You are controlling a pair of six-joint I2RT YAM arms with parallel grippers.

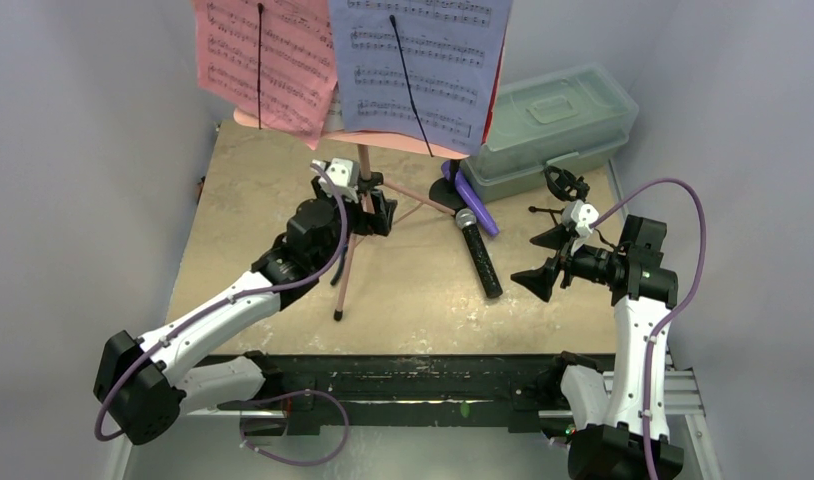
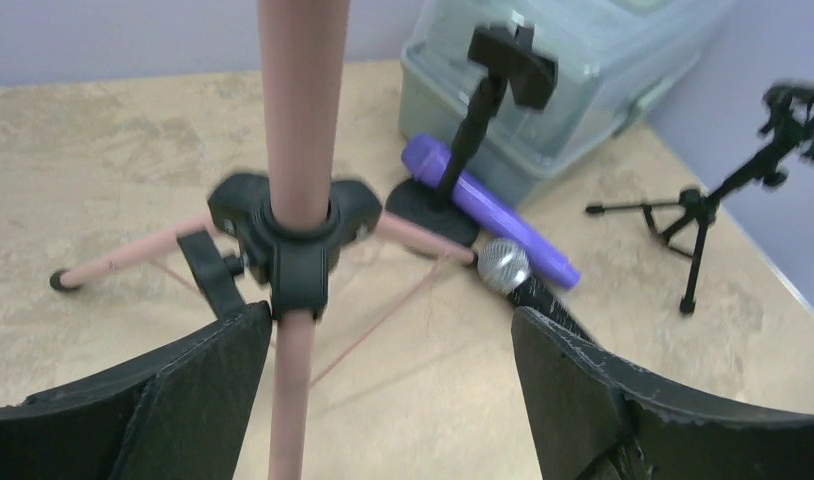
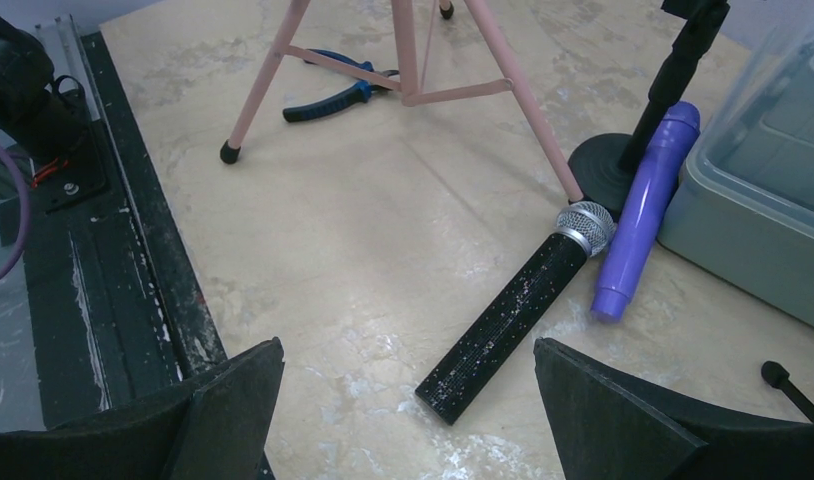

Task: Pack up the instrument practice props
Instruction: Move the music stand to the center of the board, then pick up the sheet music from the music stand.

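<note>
jaws of the left gripper stand wide apart around the pink music rack. its upright pole rises between them, just below the black hub where the 3 legs meet. the pole runs just beside the left finger; whether it touches i cannot tell. jaws of the right gripper are spread fully and hold nothing, hovering over bare tabletop near the tail of the black silver-headed mic.

the rack stands at the far centre, carrying a pink sheet on the left and a lavender sheet on the right. the black mic lies flat right of centre, its silver head at the foot of 1 pink leg and just beside the purple mic. the purple mic lies along the near side of the greenish plastic box, next to the round-base mic support. a small tripod mic support stands further right.

the sheets cover the rack's panel, and their tops are cut off by the frame edge. blue-handled pliers lie behind the rack legs, seen best from the right wrist. the tripod support's top is blurred in the left wrist view.
</note>
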